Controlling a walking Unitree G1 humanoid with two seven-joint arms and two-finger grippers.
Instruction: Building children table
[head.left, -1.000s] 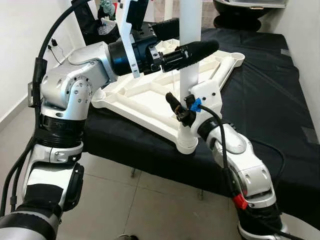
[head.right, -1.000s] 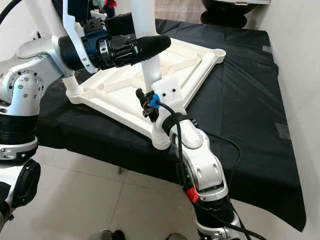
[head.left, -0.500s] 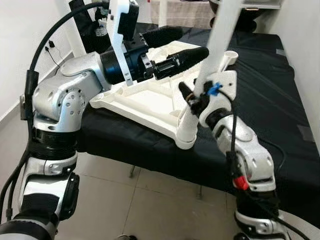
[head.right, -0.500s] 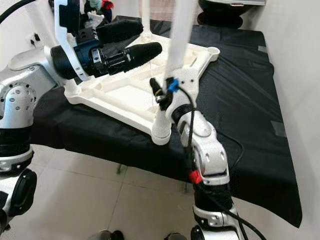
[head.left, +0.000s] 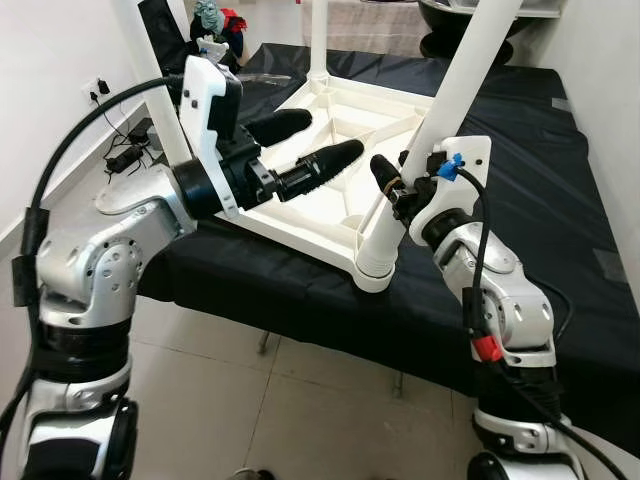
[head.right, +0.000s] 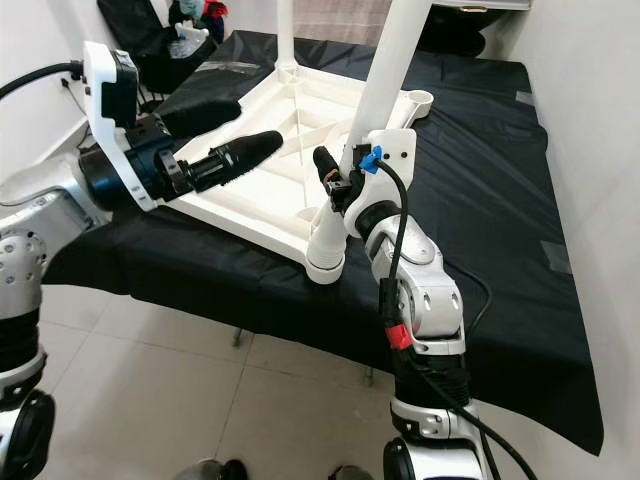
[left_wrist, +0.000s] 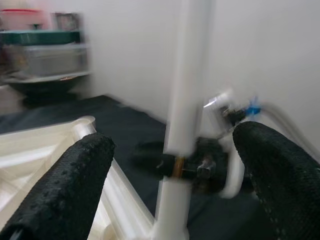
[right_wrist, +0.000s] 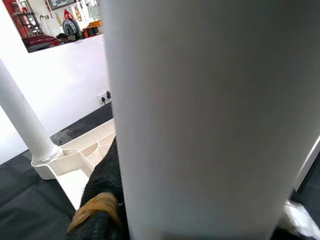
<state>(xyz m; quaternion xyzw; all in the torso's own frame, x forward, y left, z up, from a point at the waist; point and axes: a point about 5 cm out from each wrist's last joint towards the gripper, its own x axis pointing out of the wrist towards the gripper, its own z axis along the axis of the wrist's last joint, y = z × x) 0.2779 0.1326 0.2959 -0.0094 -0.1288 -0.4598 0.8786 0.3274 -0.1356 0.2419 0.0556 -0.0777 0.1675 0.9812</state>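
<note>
Looking down from the head camera, I see the counter (head.left: 560, 200) under its black cloth running from about 9 o'clock to 3 o'clock across the frame. On it the white children's table top (head.left: 330, 160) lies upside down, ribs facing up, occupying the centre toward 12 o'clock. A white leg (head.left: 435, 130) stands tilted in the near corner socket, at roughly 5 o'clock of the table top, leaning up toward 1 o'clock. Two more white legs rise from its other corners, one (head.left: 150, 75) at 10 o'clock and one (head.left: 318, 35) at 12 o'clock.

My right gripper (head.left: 395, 185) has its jaws clamped on the tilted leg just above the socket; its wrist camera shows the leg pressed against one black finger (right_wrist: 102, 195). My left gripper (head.left: 300, 150) hovers at 9 o'clock of that leg, jaws spread wide, holding nothing, its fingers (left_wrist: 75, 185) pointing toward the leg, apart from it.
</note>
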